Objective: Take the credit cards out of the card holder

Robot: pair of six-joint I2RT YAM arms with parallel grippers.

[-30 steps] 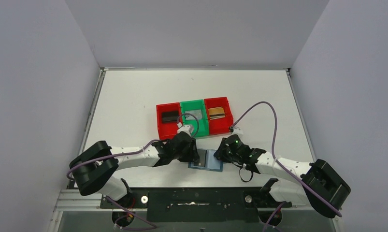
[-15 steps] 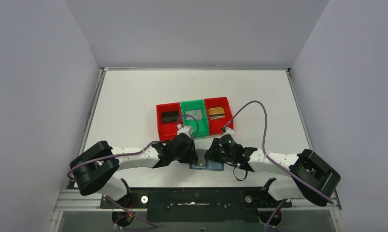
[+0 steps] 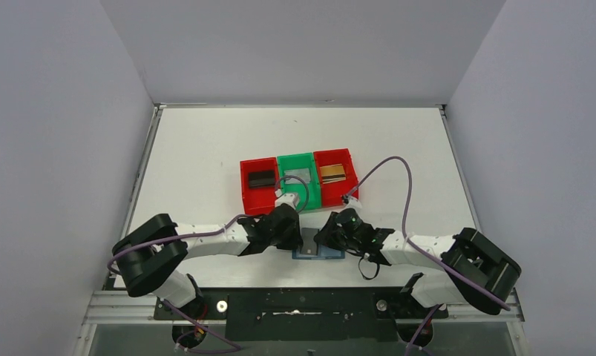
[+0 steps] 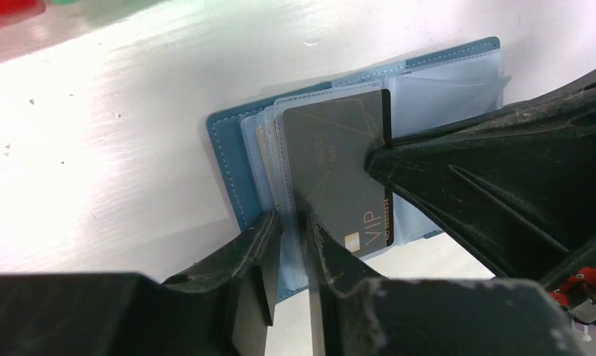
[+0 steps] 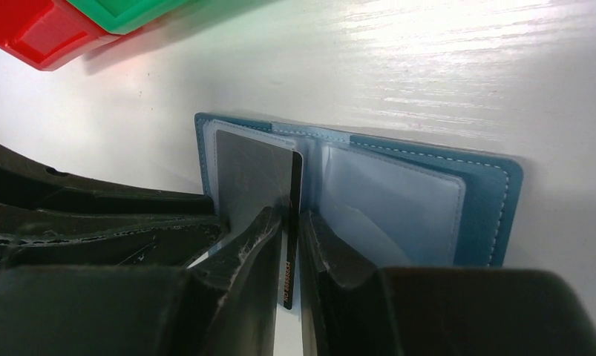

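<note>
The teal-blue card holder (image 3: 318, 253) lies open on the table between both arms, its clear sleeves fanned up. A black credit card (image 4: 338, 170) marked VIP sticks partly out of one sleeve. My left gripper (image 4: 295, 224) is shut on the near edge of the clear sleeves (image 4: 293, 256). My right gripper (image 5: 292, 220) is shut on the black card's free edge (image 5: 290, 274), seen edge-on between its fingers. In the left wrist view a right finger (image 4: 488, 185) touches the card's side. In the top view both grippers (image 3: 298, 237) (image 3: 332, 237) crowd over the holder.
Three joined bins stand just behind the holder. The left red bin (image 3: 258, 194) has a black card in it. A silver-grey card lies in the green bin (image 3: 298, 193), and a gold-brown card in the right red bin (image 3: 335, 191). Purple cables loop over both wrists.
The right arm swung left over the holder and its jaws opened, then closed on the black card. The left jaws narrowed onto the sleeves. The holder stayed put.
</note>
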